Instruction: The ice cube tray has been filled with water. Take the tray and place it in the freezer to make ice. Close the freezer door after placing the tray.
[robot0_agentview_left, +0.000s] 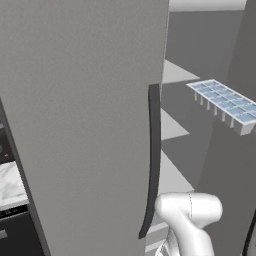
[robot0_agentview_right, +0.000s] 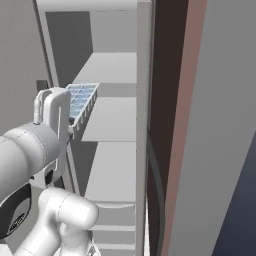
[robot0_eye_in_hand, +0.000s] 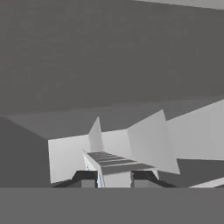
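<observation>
The ice cube tray (robot0_agentview_left: 225, 102) hangs level in the air at the mouth of the open freezer (robot0_agentview_right: 112, 120), its far end over the front of a pale shelf. Light-blue water (robot0_agentview_right: 81, 97) fills its small cells. In the hand view my gripper (robot0_eye_in_hand: 113, 178) is shut on the tray's near end (robot0_eye_in_hand: 114, 168), with one dark fingertip on each side. The freezer door (robot0_agentview_left: 85, 125) stands swung open to the right, and the long dark handle (robot0_agentview_left: 152, 160) of the closed door on the left faces me. My white arm (robot0_agentview_right: 52, 115) hides the tray's near end in the right base view.
Several pale shelves (robot0_agentview_left: 172, 127) step down inside the freezer. The open door, seen nearly edge-on, bounds it on the right, with a dark wood cabinet side (robot0_agentview_right: 185, 100) and a wide grey panel (robot0_agentview_right: 220, 150) beyond. A dark appliance (robot0_agentview_left: 12, 220) sits low on the left.
</observation>
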